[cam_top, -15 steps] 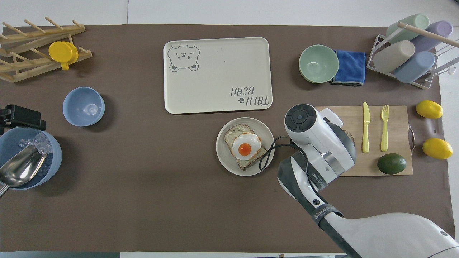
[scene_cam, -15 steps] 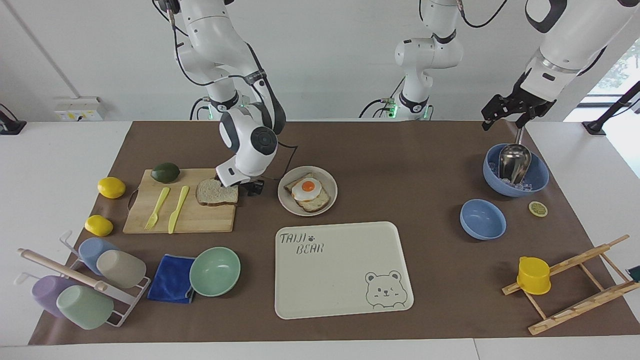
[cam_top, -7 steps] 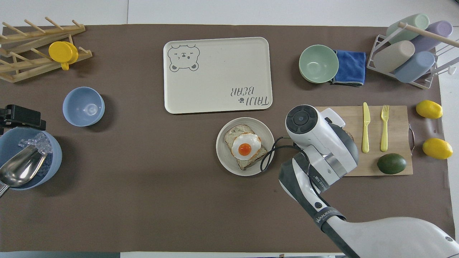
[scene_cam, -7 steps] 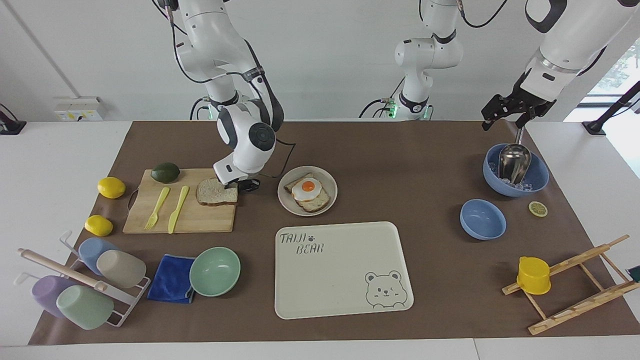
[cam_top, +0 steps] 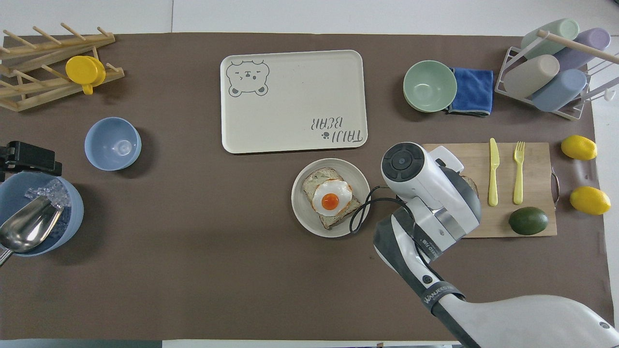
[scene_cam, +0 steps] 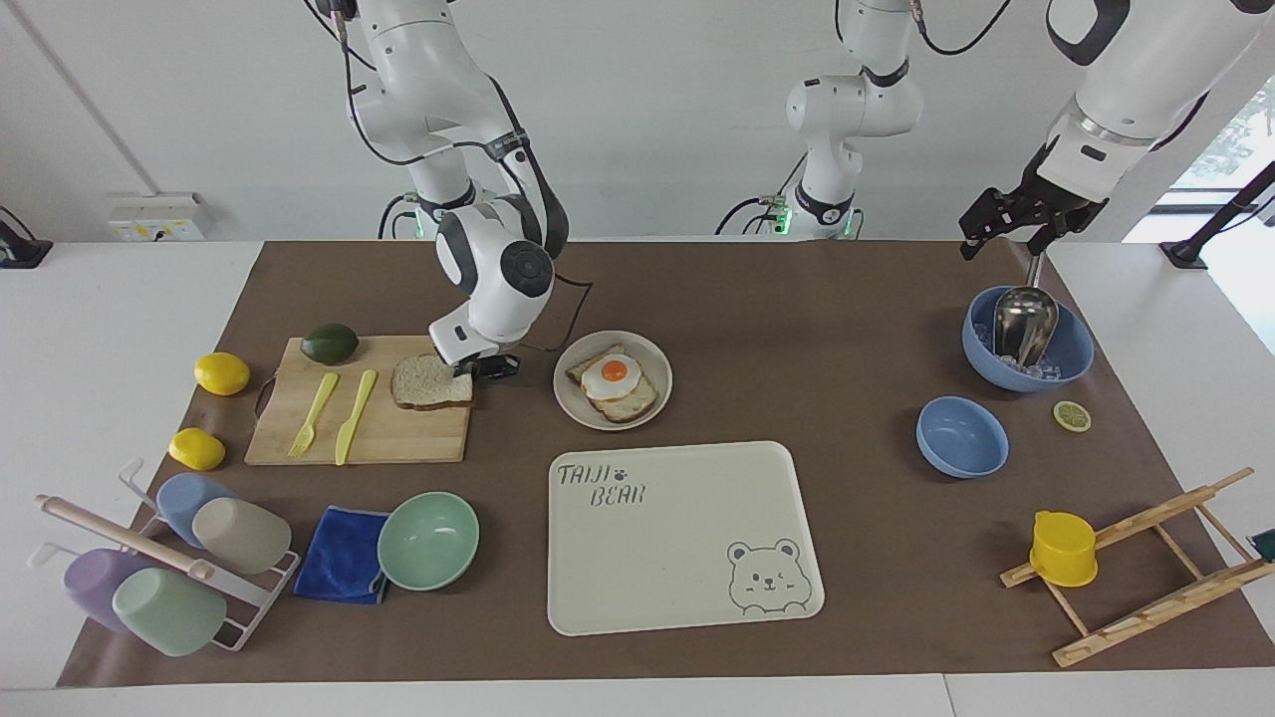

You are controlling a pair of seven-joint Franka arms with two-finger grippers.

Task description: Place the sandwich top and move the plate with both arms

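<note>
The sandwich top [scene_cam: 428,383], a plain tan bread slice, lies on the wooden cutting board [scene_cam: 398,433], at the board's end toward the plate. The right gripper [scene_cam: 485,368] is low at that slice's edge nearest the plate; whether it grips the slice is unclear. In the overhead view the right arm's hand covers the slice, and only a sliver of it [cam_top: 472,183] shows. The round beige plate [scene_cam: 570,398] holds a bread slice with a fried egg [scene_cam: 613,380] and also shows in the overhead view [cam_top: 301,212]. The left gripper [scene_cam: 1006,231] waits above the big blue bowl [scene_cam: 1076,358].
The cream bear tray [scene_cam: 687,558] lies farther from the robots than the plate. A yellow knife [scene_cam: 356,415], fork [scene_cam: 314,413] and avocado [scene_cam: 330,343] are on the board. A mint bowl [scene_cam: 428,540], blue cloth [scene_cam: 342,556] and cup rack [scene_cam: 159,558] stand beside the tray. The big blue bowl holds a metal scoop [scene_cam: 1024,324].
The right arm's hand has moved a little sideways and tilted above the slice's edge. The slice has barely shifted. The left arm has not moved.
</note>
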